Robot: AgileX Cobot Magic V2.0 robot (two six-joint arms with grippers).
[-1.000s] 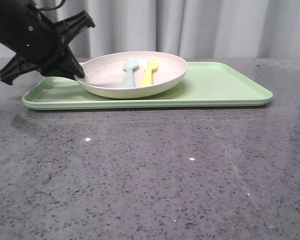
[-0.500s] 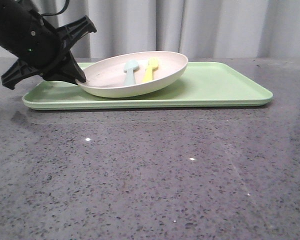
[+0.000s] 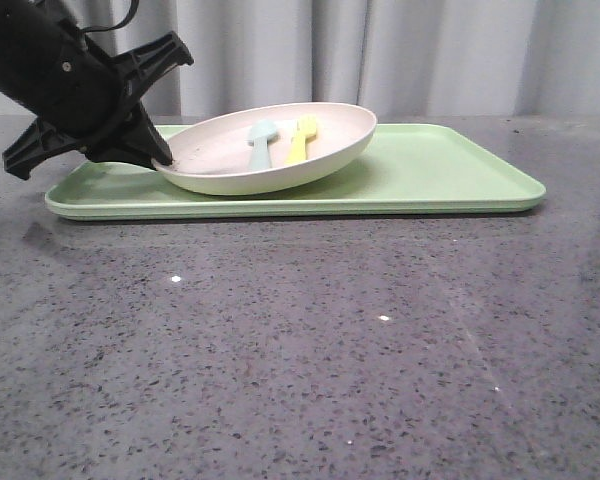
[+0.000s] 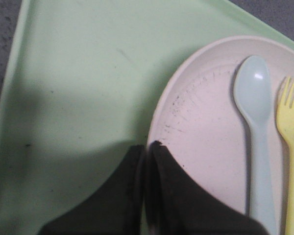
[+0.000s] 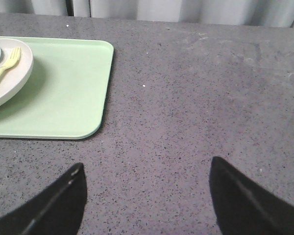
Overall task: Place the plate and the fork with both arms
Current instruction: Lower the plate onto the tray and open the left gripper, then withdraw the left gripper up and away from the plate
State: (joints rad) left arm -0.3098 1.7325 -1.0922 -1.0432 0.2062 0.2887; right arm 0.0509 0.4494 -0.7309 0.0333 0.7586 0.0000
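Observation:
The cream-white plate (image 3: 220,150) lies on the light-green tray (image 3: 440,170), tilted with its right side raised. The yellow fork (image 3: 300,140) lies in it next to a pale blue spoon (image 3: 260,143). My left gripper (image 3: 162,158) is shut on the plate's left rim; in the left wrist view the gripper (image 4: 148,146) pinches the rim of the plate (image 4: 206,132), with the fork (image 4: 291,142) and spoon (image 4: 255,127) beyond. My right gripper (image 5: 146,171) is open and empty over bare table, right of the tray (image 5: 63,88). The plate (image 5: 12,73) and fork (image 5: 2,68) show there too.
The table (image 3: 300,350) is grey speckled stone. Grey curtains (image 3: 380,55) hang behind it. The right half of the tray holds nothing.
My left gripper has sunk slightly with the plate's rim, and the plate has tilted, its right side lifting. Little differs over the last half second.

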